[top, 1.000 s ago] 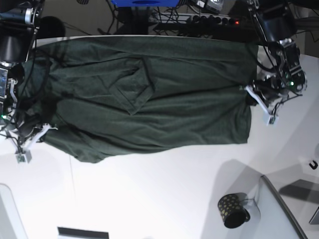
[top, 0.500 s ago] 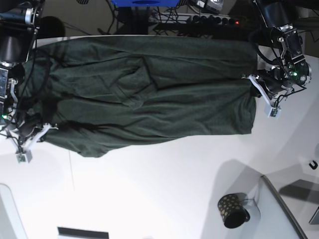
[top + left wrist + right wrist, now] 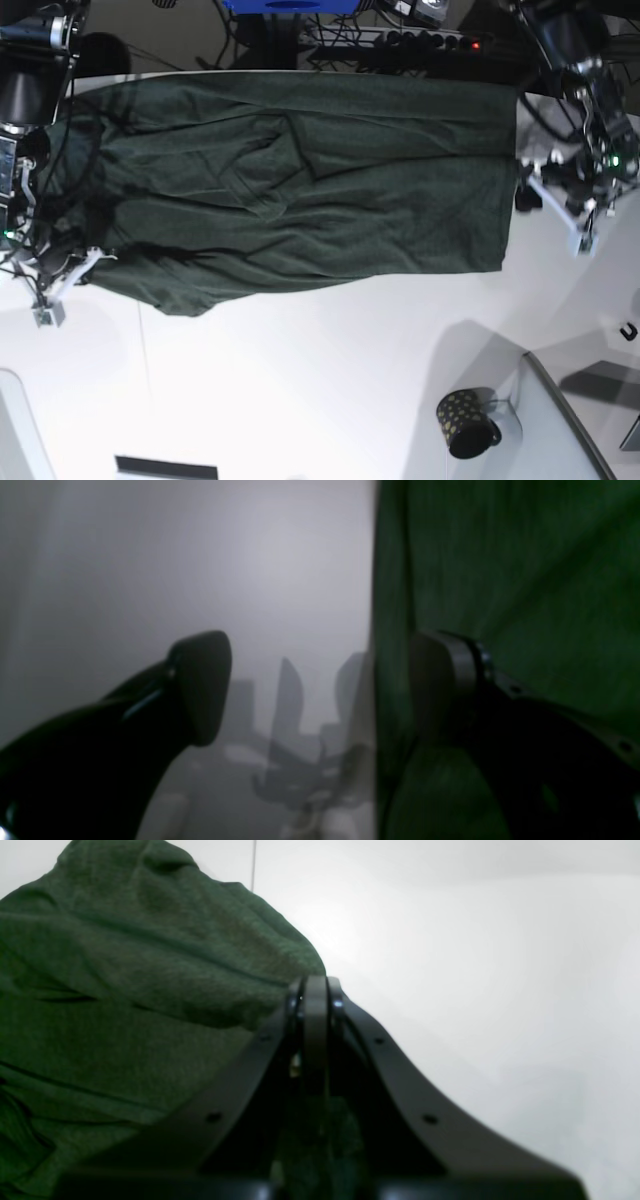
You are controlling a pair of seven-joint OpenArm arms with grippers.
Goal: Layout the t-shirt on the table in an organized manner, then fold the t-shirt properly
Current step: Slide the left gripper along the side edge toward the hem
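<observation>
The t-shirt [image 3: 290,185] lies spread across the far half of the table [image 3: 320,380], a broad dark green sheet running from the left edge almost to the right; its right hem is a nearly straight line, its near edge slants and sags toward a rounded corner at the near left, and creases and a raised fold sit left of its middle; the far edge follows the table's far rim.

At the left end the right gripper [image 3: 50,290] sits at the shirt's near-left corner; in the right wrist view its jaws are pressed together, green cloth bunched to the left of the fingers [image 3: 316,1030] and lying under them; whether fabric is actually pinched between the tips I cannot tell.

At the right end the left gripper [image 3: 560,205] hangs just beside the shirt's right hem, over bare white table; in the left wrist view its jaws stand wide apart with nothing between them, one finger [image 3: 200,685] over the table and the other over the edge of the cloth.

Farther out, on the near right of the table, a small dark gold-dotted mug [image 3: 466,423] lies on its side, just beside the corner of a grey tray-like panel [image 3: 560,430]; a thin dark seam line [image 3: 146,350] crosses the white surface near the left.
</observation>
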